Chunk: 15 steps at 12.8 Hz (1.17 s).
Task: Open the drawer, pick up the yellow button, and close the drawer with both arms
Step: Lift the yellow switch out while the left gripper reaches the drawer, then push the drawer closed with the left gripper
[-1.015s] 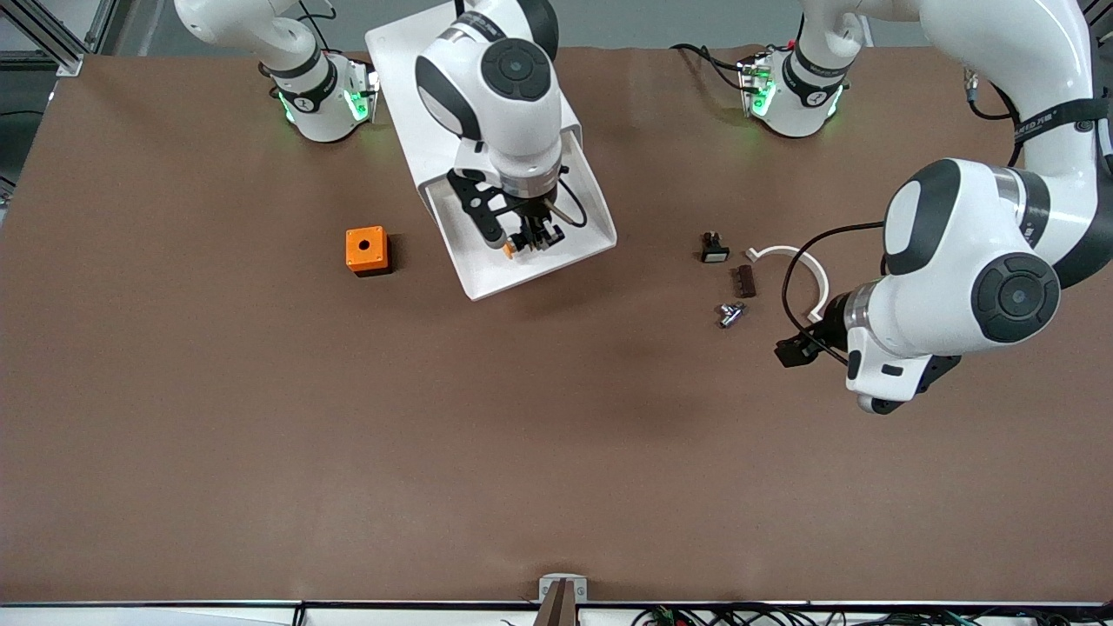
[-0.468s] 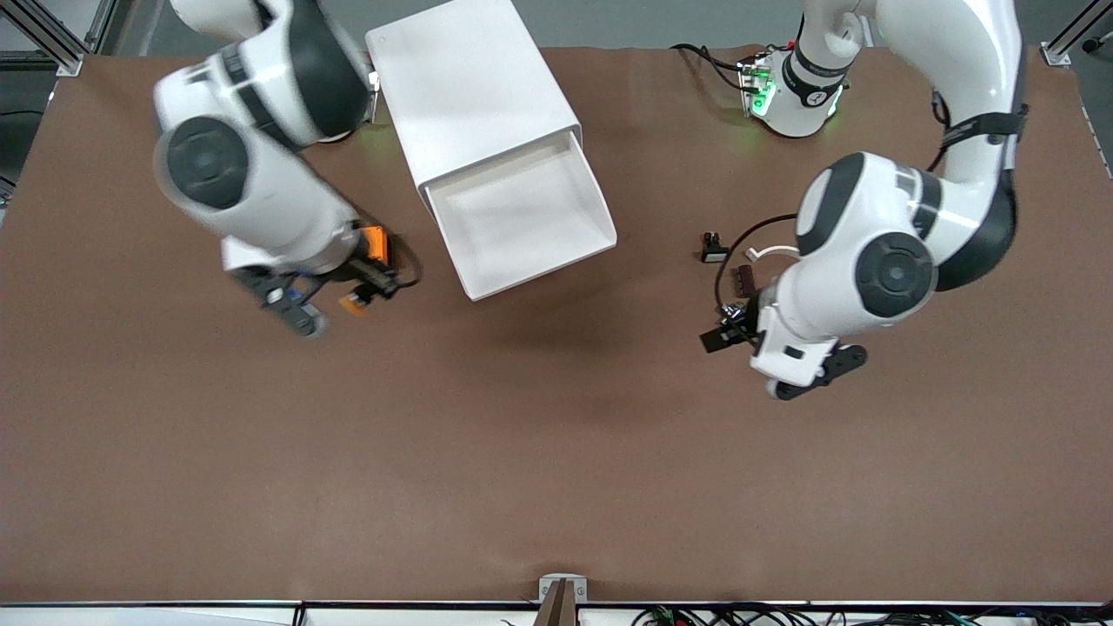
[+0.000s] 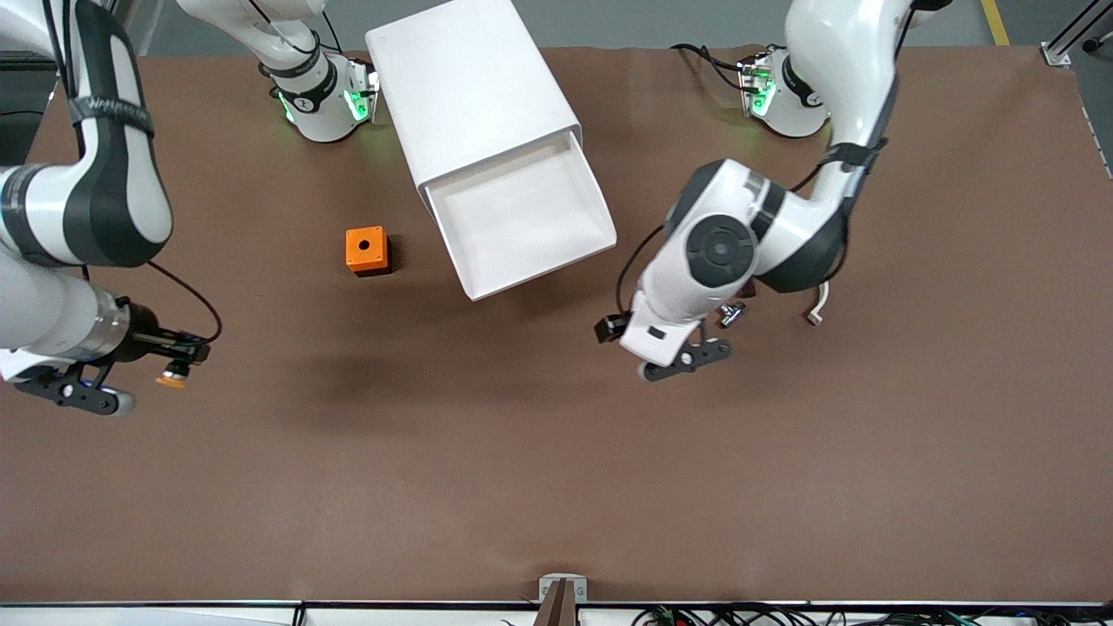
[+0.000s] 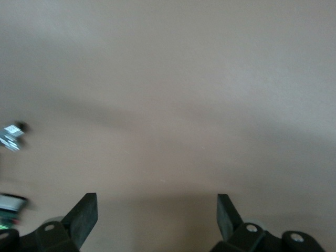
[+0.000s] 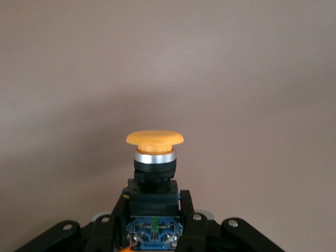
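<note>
Spanning the near half of the brown table (image 3: 539,487) is bare surface, from the near edge up to both grippers, with open room along that edge and at both near corners.

The right arm's black two-finger gripper (image 3: 178,365) hangs over the table close to the edge at the right arm's end. Its fingers are closed on the small push button with the round orange cap and black-and-blue body (image 3: 172,378); in the right wrist view the button (image 5: 154,173) stands cap outward between the fingers (image 5: 189,220), clamped by its body.

The left arm's black two-finger gripper (image 3: 609,328) hangs over the mid-table, near the front corner of the shallow white plastic tray drawer (image 3: 522,217). Its fingers (image 4: 84,215) are spread wide and hold nothing.

The drawer stands pulled out of the white boxy cabinet (image 3: 469,96), tray empty. An orange cube with a hole (image 3: 366,249) sits beside it toward the right arm's end.

Half a second earlier the right gripper carried the button just by the orange cube; it has since swung out toward the table edge. The left gripper has moved closer to the drawer, its arm partly covering the small parts beside it.
</note>
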{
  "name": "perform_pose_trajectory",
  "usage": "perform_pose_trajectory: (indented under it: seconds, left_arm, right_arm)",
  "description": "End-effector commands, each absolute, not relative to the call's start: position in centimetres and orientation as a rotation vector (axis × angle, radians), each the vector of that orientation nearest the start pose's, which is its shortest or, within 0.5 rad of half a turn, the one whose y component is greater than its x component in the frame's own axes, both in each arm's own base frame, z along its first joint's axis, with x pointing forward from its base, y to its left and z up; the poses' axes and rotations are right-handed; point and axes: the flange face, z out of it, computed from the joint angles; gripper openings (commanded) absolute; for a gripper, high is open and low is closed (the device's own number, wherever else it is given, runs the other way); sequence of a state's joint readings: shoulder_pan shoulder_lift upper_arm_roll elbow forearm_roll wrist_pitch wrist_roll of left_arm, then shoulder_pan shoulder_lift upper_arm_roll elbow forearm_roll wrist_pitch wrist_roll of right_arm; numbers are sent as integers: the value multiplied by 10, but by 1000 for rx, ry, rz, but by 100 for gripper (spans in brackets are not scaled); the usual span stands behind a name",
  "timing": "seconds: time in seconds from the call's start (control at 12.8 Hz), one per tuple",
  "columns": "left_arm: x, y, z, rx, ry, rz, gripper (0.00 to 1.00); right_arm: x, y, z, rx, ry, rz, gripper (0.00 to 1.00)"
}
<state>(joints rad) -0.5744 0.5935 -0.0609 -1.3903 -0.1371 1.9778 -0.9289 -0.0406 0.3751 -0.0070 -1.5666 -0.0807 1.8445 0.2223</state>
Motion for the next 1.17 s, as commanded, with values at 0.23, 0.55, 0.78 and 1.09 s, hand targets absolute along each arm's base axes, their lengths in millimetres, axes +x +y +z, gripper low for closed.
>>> perform_pose_trajectory:
  seconds: [0.23, 0.55, 0.78, 1.09]
  left_arm:
    - [493, -515, 339, -3121, -660, 206, 100]
    - [436, -553, 337, -3096, -654, 321, 100]
    - [395, -579, 334, -3081, -660, 393, 100]
    - [344, -606, 329, -3044, -672, 442, 100]
  right_arm:
    - [644, -119, 316, -3239, 205, 17, 0]
    - [629, -152, 265, -3220, 157, -9, 0]
    - [622, -166, 234, -3213, 130, 0, 0]
    - [620, -172, 211, -3180, 54, 11, 0]
